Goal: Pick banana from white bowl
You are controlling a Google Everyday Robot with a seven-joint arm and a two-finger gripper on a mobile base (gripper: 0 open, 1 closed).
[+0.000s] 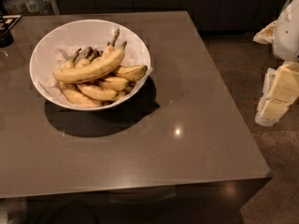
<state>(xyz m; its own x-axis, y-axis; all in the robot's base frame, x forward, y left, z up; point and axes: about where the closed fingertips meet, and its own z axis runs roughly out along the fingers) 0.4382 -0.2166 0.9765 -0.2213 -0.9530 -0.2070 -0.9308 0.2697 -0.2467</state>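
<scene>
Gripper (276, 97) sits at the right edge of view, off the table (196, 125), over floor. Open or closed: open. White bowl (46, 43) is well apart, on the table's far-left part. Banana (91, 69) lies on top of the bunch, stem up-right. Step looks like approach, grasp not started. Next: travel left over the bowl, descend mid-length on the top banana, clear the shorter ones.

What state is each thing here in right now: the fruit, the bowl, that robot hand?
banana: lying on top of the pile, ungrasped.
other bananas: heaped beneath it in the bowl.
white bowl: upright on the table, holding the bananas.
gripper: beyond the table's right edge, far from the bowl.
</scene>
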